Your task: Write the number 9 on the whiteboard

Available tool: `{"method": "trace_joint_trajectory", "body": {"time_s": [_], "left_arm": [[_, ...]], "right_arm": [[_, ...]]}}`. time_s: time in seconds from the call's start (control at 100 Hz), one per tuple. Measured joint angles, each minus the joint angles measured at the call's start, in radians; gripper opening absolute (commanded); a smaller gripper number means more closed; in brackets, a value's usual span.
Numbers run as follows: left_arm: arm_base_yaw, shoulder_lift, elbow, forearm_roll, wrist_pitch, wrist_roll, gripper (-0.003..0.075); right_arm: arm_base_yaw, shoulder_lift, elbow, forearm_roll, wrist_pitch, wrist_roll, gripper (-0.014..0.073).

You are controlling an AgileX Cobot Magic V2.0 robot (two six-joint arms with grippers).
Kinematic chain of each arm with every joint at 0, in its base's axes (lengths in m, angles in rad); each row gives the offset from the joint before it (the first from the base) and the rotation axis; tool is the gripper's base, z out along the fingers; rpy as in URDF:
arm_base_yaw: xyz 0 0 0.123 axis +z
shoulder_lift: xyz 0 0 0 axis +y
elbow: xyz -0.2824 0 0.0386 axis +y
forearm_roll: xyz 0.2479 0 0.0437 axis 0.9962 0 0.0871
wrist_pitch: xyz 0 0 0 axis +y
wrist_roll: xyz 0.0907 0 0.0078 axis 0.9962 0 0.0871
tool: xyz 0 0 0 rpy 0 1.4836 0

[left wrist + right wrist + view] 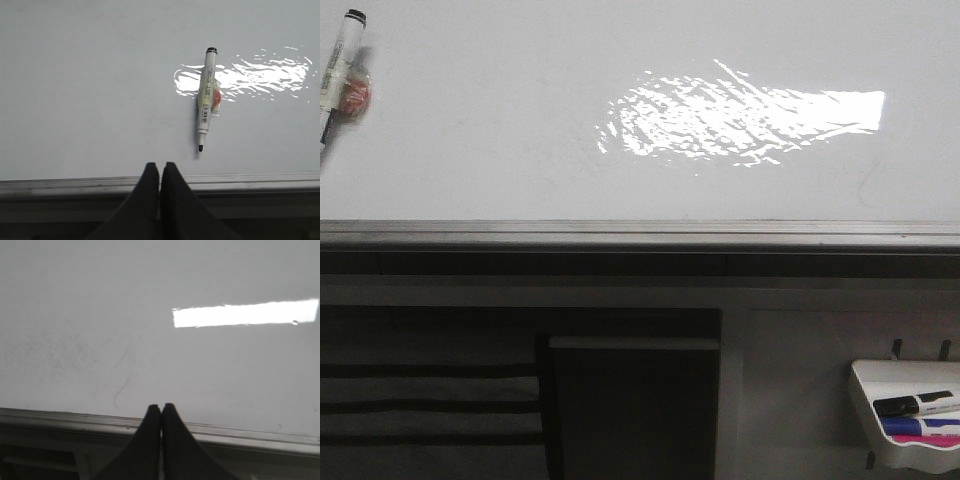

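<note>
The whiteboard (520, 130) is a large glossy white-grey board with a bright glare patch and a dark metal bottom rail. No number 9 shows on it; only faint smudges show in the right wrist view. A white marker (338, 72) with a black cap end and an orange clip is stuck on the board at its far left. In the left wrist view the marker (206, 100) hangs tip down, above and to the side of my left gripper (160, 167). The left gripper is shut and empty at the rail. My right gripper (161, 408) is shut and empty at the rail.
A small white tray (910, 420) at the lower right holds a black marker (917, 404) and coloured markers. The whiteboard's rail (620, 235) runs across below the board. Dark shelving sits under it.
</note>
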Motion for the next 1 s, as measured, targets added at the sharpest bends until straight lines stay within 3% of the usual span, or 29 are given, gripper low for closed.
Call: {"method": "trace_joint_trajectory", "body": {"time_s": [1.0], "left_arm": [[0.0, 0.0, 0.0, -0.004, -0.002, 0.0, -0.002]], "right_arm": [[0.0, 0.0, -0.002, 0.006, -0.063, 0.0, -0.0072]]}}
